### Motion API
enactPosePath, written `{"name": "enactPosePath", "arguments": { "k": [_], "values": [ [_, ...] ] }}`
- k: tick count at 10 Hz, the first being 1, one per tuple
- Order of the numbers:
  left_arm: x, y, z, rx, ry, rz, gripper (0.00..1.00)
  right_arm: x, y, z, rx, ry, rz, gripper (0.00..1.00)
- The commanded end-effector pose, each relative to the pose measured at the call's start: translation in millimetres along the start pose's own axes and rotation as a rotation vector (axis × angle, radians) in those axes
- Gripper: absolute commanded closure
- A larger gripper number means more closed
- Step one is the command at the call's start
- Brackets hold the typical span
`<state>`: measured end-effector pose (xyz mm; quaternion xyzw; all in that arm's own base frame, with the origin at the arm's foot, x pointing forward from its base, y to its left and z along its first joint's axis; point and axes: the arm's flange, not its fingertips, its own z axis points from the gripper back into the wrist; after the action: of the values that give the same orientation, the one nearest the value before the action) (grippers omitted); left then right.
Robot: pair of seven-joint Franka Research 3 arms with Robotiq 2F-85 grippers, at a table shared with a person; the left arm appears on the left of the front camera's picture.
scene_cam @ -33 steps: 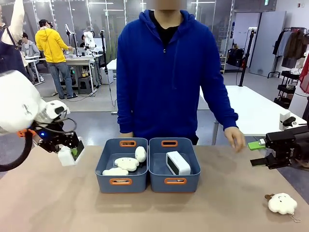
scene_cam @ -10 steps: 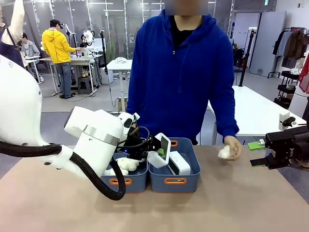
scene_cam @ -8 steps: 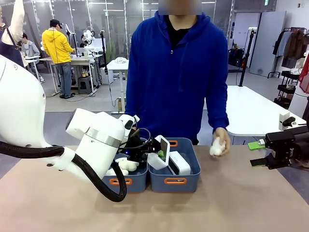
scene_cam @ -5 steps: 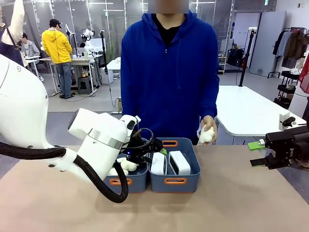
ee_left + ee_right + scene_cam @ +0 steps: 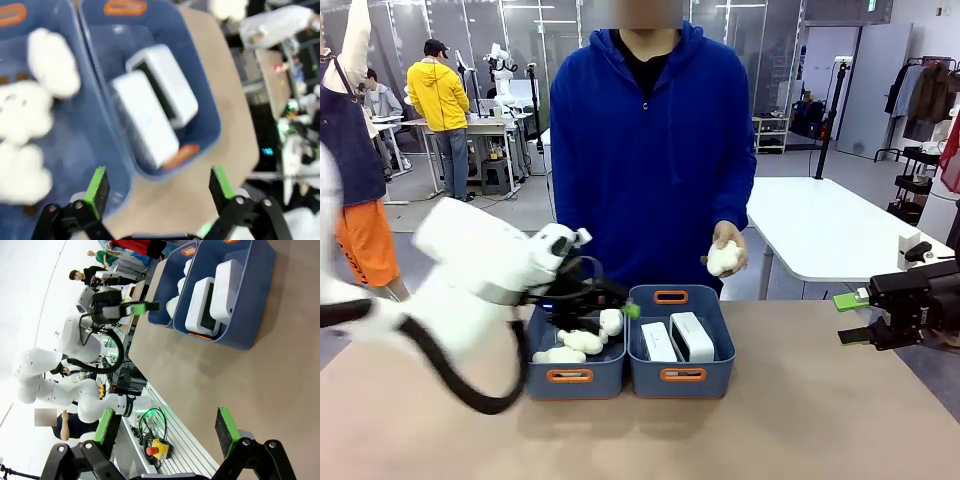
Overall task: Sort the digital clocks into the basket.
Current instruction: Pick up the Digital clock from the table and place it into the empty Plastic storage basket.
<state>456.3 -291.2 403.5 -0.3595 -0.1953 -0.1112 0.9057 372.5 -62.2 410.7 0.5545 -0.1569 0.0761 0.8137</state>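
Main risk, judging from the frames: left gripper (image 5: 159, 186) sits low over the bins, its green fingers (image 5: 98, 184) straddling the shared wall area, so any sideways move could clip a rim or drag the basket (image 5: 642, 363). Front view is motion-blurred on that arm. Second risk: the person's hand (image 5: 726, 252) is at about 1 o'clock from the basket, wrapped around a plush toy (image 5: 722, 259); if it reaches in while the arm is nearby, the paths cross. Left gripper is spread wide with nothing between the pads. Right gripper (image 5: 166, 426) at the 3 o'clock table edge is also spread wide and empty. Both digital clocks (image 5: 676, 339) lie side by side, touching, inside the basket. The other bin (image 5: 538, 372) at 9 o'clock holds plush toys (image 5: 582, 340).
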Motion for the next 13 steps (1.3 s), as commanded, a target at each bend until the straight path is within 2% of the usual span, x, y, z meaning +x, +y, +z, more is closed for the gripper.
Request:
{"name": "enactPosePath", "arguments": {
  "k": [1,4,7,8,10,11,13],
  "values": [
    [-0.6,25.5,116.7,-0.078,0.173,-0.073,0.00,0.4,1.2,1.7,-0.003,0.009,0.002,0.00],
    [-44.3,69.8,242.7,-0.120,0.145,-0.196,0.00,0.4,1.2,1.7,-0.003,0.009,0.002,0.00],
    [-102.8,126.5,328.6,-0.092,0.099,-0.224,0.00,0.4,1.2,1.7,-0.003,0.009,0.002,0.00],
    [-117.5,143.2,344.8,-0.101,0.023,-0.195,0.00,0.4,1.2,1.7,-0.003,0.009,0.002,0.00],
    [-140.2,173.8,354.0,-0.194,-0.177,-0.042,0.00,0.4,1.2,1.7,-0.003,0.009,0.002,0.00],
    [-118.7,150.9,354.2,-0.102,0.005,-0.159,0.00,0.4,1.2,1.7,-0.003,0.009,0.002,0.00],
    [-118.7,150.9,354.2,-0.102,0.005,-0.159,0.00,0.4,1.2,1.7,-0.003,0.009,0.002,0.00]
  ]
}}
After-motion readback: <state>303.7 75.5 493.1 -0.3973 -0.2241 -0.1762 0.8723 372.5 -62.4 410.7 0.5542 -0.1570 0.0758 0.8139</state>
